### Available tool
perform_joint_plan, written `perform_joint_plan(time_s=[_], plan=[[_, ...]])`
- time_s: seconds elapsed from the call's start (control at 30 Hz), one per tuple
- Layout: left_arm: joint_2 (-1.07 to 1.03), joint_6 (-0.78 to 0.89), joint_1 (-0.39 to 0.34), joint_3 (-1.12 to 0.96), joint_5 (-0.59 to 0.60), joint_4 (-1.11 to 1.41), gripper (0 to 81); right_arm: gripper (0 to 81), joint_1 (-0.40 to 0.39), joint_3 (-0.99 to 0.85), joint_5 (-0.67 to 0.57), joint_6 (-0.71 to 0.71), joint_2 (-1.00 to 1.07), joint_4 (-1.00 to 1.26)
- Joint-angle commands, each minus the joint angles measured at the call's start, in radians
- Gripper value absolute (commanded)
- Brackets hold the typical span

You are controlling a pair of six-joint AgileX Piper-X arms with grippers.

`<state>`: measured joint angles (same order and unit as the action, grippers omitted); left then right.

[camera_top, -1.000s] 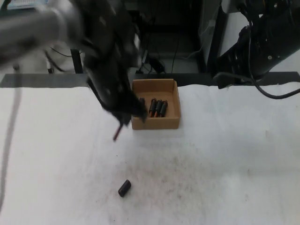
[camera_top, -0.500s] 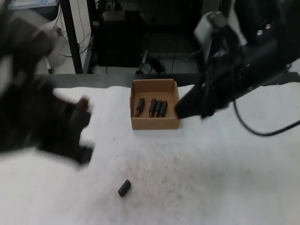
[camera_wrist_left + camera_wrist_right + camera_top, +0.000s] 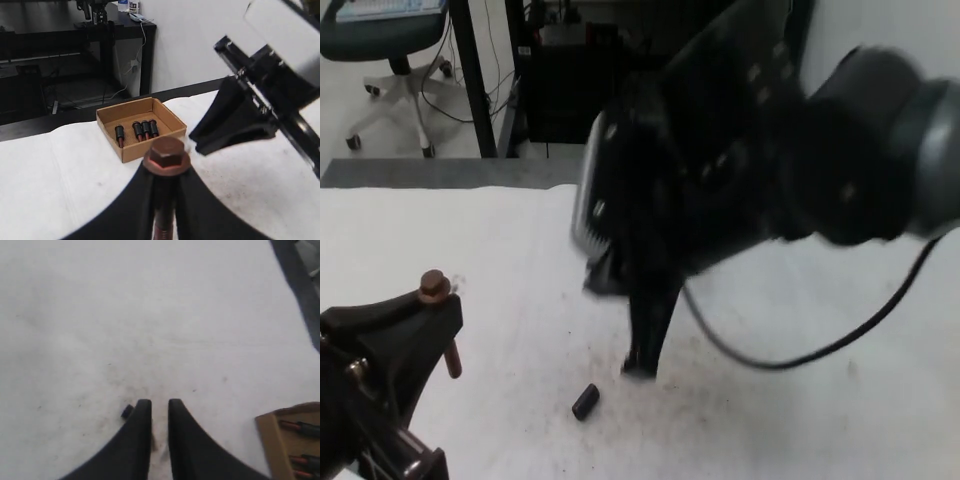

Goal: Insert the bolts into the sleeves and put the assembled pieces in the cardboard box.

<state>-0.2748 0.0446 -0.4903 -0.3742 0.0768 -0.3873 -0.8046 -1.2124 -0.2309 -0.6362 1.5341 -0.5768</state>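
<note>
Your left gripper [image 3: 165, 175] clamps a copper hex bolt [image 3: 166, 156]; a black sleeve [image 3: 585, 401] lies loose on the surface; the cardboard box [image 3: 152, 144] holds four assembled pieces [image 3: 137, 131].

right arm [image 3: 720, 170]: big black shell, pale grey plate at the wrist end, grey rounded joint behind | cable [image 3: 800, 355]: thin, black, trailing off that arm | right gripper [image 3: 160, 405]: two slim black fingers, curved, tapering | left gripper [image 3: 166, 172]: matte black, fingers flaring wide toward the base
</note>
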Motion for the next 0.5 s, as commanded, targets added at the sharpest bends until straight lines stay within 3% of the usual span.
perform_joint_plan(time_s=[0.0,0.13,0.2,0.47], plan=[[0.009,0.008,0.001,0.001,0.005,0.02,0.1,18.5,-0.028,-0.001,-0.031,-0.015,0.051,-0.089],[0.009,-0.002,0.001,0.001,0.005,0.019,0.1,38.4,-0.035,-0.001,-0.029,-0.018,0.102,-0.176],[0.009,-0.026,0.001,0.001,0.005,0.019,0.1,43.0,-0.035,-0.001,-0.029,-0.024,0.123,-0.179],[0.009,-0.093,0.001,0.001,0.005,0.019,0.1,42.5,-0.045,-0.001,-0.029,-0.202,0.218,-0.149]])
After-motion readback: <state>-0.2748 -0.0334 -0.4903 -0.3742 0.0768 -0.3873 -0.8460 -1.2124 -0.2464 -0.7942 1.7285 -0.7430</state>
